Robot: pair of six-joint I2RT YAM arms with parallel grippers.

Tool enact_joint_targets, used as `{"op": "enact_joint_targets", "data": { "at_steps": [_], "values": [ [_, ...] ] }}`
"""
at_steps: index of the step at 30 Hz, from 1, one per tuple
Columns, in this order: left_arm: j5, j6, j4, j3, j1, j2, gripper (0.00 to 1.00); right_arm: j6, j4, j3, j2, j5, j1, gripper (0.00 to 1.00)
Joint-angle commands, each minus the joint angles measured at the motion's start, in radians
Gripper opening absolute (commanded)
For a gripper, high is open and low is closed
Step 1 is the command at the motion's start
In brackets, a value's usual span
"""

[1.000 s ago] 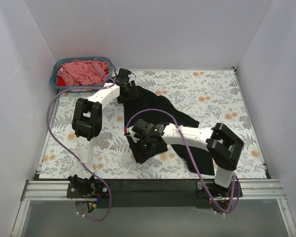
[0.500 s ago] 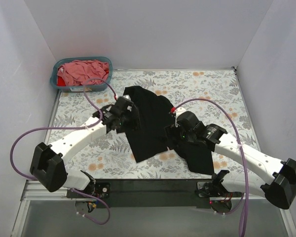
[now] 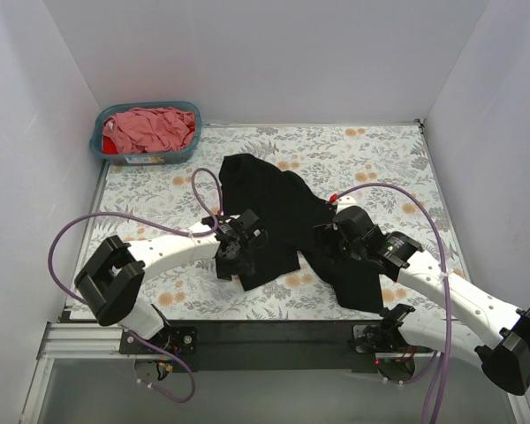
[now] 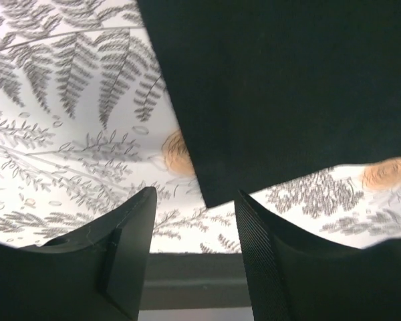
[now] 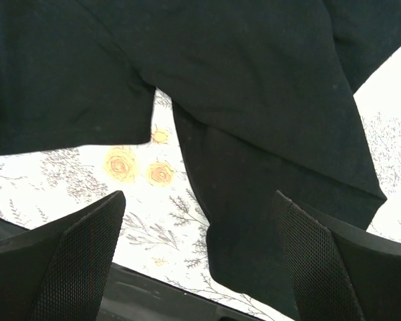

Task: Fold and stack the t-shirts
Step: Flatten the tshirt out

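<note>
L gripper (image 4: 195, 195) & R gripper (image 5: 199, 197) gape empty over black shirt (image 3: 274, 205); collar can't be made out.

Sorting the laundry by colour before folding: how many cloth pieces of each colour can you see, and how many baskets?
Black shirt: 1, spread on the table
Pink shirt: 1, in the basket
Red cloth: 1 showing, mostly buried under the pink one
Basket: 1, teal
Total: 4 (3 cloth pieces, 1 basket); anything deeper in the basket is hidden.
</note>
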Motion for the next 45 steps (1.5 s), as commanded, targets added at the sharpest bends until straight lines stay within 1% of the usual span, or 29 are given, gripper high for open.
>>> {"op": "enact_joint_targets", "data": {
  "at_steps": [1,8,17,20,23,24,25,29,31,33,34,35,36,38,39,40,42,43,45],
  "values": [
    [-0.034,-0.039,0.002,0.058,-0.022,0.050,0.49,-0.006,0.011,-0.018,-0.018,0.021,-0.006,0.97],
    [-0.016,-0.044,0.028,0.072,-0.043,0.111,0.47,-0.027,0.013,-0.035,-0.052,0.042,-0.014,0.97],
    [-0.010,-0.057,0.013,0.052,-0.054,0.157,0.47,-0.035,0.011,-0.048,-0.060,0.045,-0.021,0.97],
    [-0.004,-0.056,0.014,0.052,-0.054,0.182,0.43,-0.037,0.013,-0.049,-0.063,0.050,-0.021,0.97],
    [0.010,-0.060,0.031,0.033,-0.054,0.191,0.31,-0.037,0.013,-0.054,-0.066,0.055,-0.024,0.97],
    [0.021,-0.064,0.034,0.021,-0.054,0.194,0.26,-0.037,0.011,-0.055,-0.066,0.059,-0.026,0.97],
    [0.024,-0.064,0.037,0.019,-0.054,0.196,0.18,-0.035,0.010,-0.058,-0.061,0.064,-0.032,0.97],
    [0.004,-0.051,0.022,0.030,-0.054,0.183,0.00,-0.018,-0.004,-0.061,-0.037,0.078,-0.064,0.96],
    [-0.048,-0.041,-0.012,0.039,-0.048,0.160,0.00,-0.006,-0.015,-0.069,-0.016,0.072,-0.109,0.95],
    [-0.080,-0.028,-0.026,0.026,-0.034,0.137,0.00,-0.008,-0.019,-0.077,0.001,0.043,-0.152,0.89],
    [-0.088,-0.004,-0.021,0.001,-0.005,0.110,0.00,-0.005,-0.026,-0.080,0.027,0.007,-0.205,0.87],
    [-0.082,0.010,-0.015,-0.016,0.018,0.095,0.00,-0.003,-0.032,-0.086,0.040,-0.011,-0.236,0.83],
    [-0.077,0.028,0.002,-0.028,0.065,0.079,0.00,-0.004,-0.032,-0.087,0.050,-0.030,-0.295,0.81],
    [-0.065,0.082,0.017,-0.048,0.118,0.035,0.00,-0.006,-0.030,-0.095,0.080,-0.068,-0.352,0.77],
    [-0.059,0.102,0.026,-0.050,0.142,0.022,0.00,-0.009,-0.032,-0.101,0.090,-0.073,-0.380,0.77],
    [-0.053,0.120,0.040,-0.047,0.193,0.012,0.00,-0.015,-0.032,-0.106,0.109,-0.089,-0.437,0.76],
    [-0.040,0.178,0.052,-0.018,0.231,-0.002,0.00,-0.041,-0.033,-0.118,0.130,-0.122,-0.501,0.73],
    [-0.036,0.195,0.057,-0.004,0.254,0.001,0.00,-0.049,-0.039,-0.121,0.150,-0.164,-0.512,0.72],
    [-0.028,0.232,0.062,0.042,0.259,0.021,0.00,-0.063,-0.059,-0.118,0.166,-0.201,-0.518,0.68]
  ]
}}
